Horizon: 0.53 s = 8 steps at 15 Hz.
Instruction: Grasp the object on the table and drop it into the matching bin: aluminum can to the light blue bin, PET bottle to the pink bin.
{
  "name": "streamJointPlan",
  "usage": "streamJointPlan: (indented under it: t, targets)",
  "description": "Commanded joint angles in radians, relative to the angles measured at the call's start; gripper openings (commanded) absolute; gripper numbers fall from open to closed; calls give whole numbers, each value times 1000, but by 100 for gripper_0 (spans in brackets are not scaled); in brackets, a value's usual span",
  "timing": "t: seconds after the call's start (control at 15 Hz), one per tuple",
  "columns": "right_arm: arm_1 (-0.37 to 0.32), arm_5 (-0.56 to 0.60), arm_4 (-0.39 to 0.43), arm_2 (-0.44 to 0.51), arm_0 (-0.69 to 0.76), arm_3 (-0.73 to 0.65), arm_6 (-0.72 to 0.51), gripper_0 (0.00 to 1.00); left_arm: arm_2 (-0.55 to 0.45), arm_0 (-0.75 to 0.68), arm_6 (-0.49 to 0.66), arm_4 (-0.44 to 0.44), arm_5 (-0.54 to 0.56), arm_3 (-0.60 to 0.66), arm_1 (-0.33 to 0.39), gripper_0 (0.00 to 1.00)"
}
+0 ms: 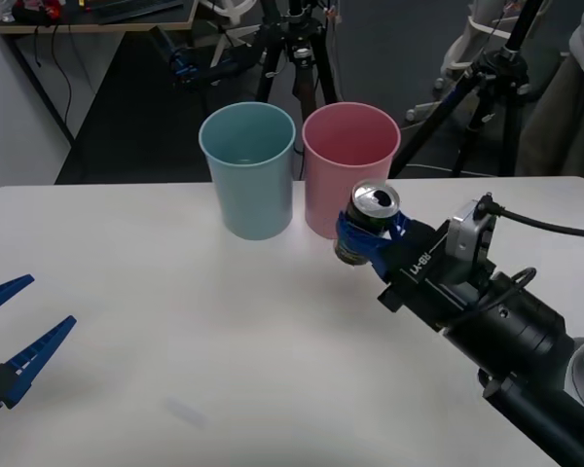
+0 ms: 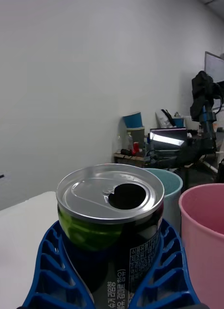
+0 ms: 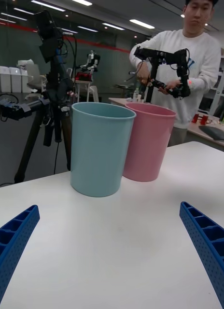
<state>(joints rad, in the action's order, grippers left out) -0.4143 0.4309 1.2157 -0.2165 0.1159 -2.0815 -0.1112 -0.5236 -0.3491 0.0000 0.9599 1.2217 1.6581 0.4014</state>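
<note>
1. Currently the right claw (image 1: pixel 367 233) pinches the small green-and-black aluminium drink can (image 1: pixel 370 220) by its body, lifted before the tall pink plastic bin (image 1: pixel 350 165); the left claw (image 1: pixel 10 331) waits spread over the white counter (image 1: pixel 175 341).
2. Likely light, thin-walled, slick; a mid-body grip suits, squeezed gently; the pale teal-blue plastic bin (image 1: pixel 248 170) stands just beside the pink one.

aluminum can (image 2: pixel 112 231) base cut off, label unreadable

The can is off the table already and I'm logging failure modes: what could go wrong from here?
1. The right pincer holds the can right in front of the pink bin; released here, it could land on the table.
2. The blue bin stands close beside the pink one, so swinging across could knock a rim.
3. The can's top is open; any leftover liquid might spill if it tips.
</note>
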Motion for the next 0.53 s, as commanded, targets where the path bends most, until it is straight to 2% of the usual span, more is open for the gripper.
streamJointPlan:
  t: [0.07, 0.27, 0.53]
  targets:
    - [-34, -143, 1, -72, -82, 1, -33, 0, 0, 0, 0, 0, 0, 0, 0, 100]
    - [-28, -242, 1, -129, -186, 55, -58, 0, 0, 0, 0, 0, 0, 0, 0, 100]
    - [23, -291, 15, -156, -337, 182, -59, 0, 0, 0, 0, 0, 0, 0, 0, 100]
